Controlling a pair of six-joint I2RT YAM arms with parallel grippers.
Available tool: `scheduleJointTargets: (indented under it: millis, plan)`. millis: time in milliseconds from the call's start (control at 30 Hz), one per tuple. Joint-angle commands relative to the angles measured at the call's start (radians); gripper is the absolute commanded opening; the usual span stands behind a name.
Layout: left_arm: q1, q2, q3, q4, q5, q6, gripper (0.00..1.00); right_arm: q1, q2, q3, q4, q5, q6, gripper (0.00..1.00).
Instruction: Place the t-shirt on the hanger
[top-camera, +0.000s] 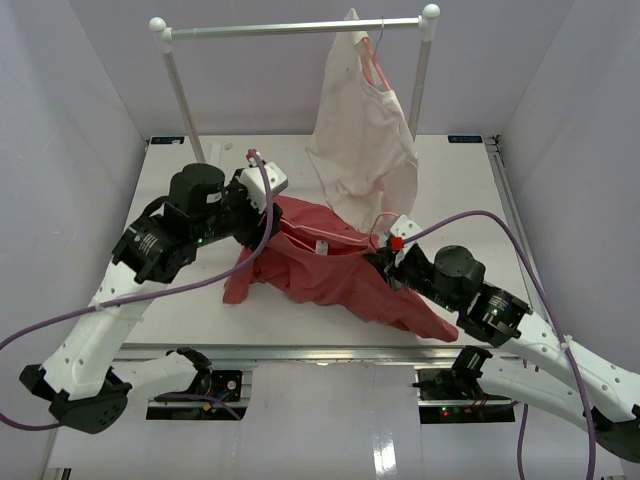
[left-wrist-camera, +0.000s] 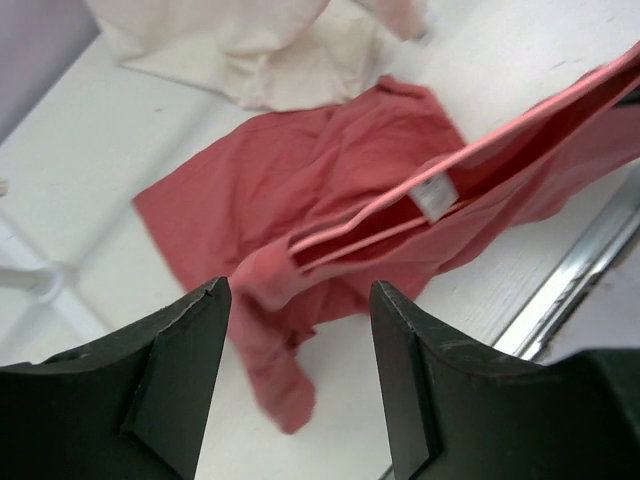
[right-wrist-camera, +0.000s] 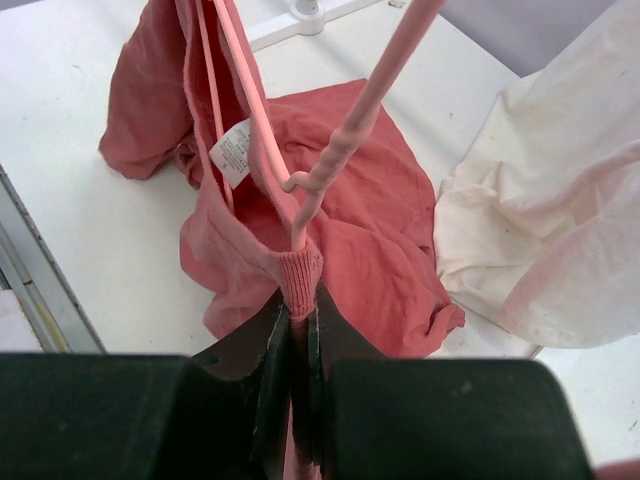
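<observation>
Jaws of our left gripper (left-wrist-camera: 300, 300) gape empty; our right gripper (right-wrist-camera: 300, 315) clamps the t-shirt (right-wrist-camera: 385, 200) collar, perhaps the hanger (right-wrist-camera: 352, 128) too, well above the middle of the table.

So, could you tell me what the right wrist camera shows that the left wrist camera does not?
Only the right wrist view: the right gripper shut on the collar of the t-shirt, with the pink hanger rising out of that same pinch. Only the left wrist view: the left gripper open and holding nothing, with the shirt lying below it. Both views: the red t-shirt, its white label, the cream garment beside it, and the white table underneath.
</observation>
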Motion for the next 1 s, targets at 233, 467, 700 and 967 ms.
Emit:
scheduleJointTargets:
  millis: [233,467,700,967]
  plan:
    - [-0.006,-0.106,-0.140,-0.004,-0.233,0.241,0.65,0.005,-0.035,-0.034,0.101,-0.014,0.021,0.08]
    - [-0.033,-0.080,-0.189,-0.011,-0.132,0.360,0.66,0.005,-0.047,-0.027,0.087,-0.068,0.001,0.08]
    - [-0.050,-0.082,-0.178,-0.052,0.038,0.458,0.62,0.006,-0.072,-0.027,0.081,-0.109,-0.007,0.08]
    - [-0.056,-0.050,-0.190,-0.075,0.014,0.455,0.50,0.005,-0.104,-0.034,0.074,-0.138,-0.016,0.08]
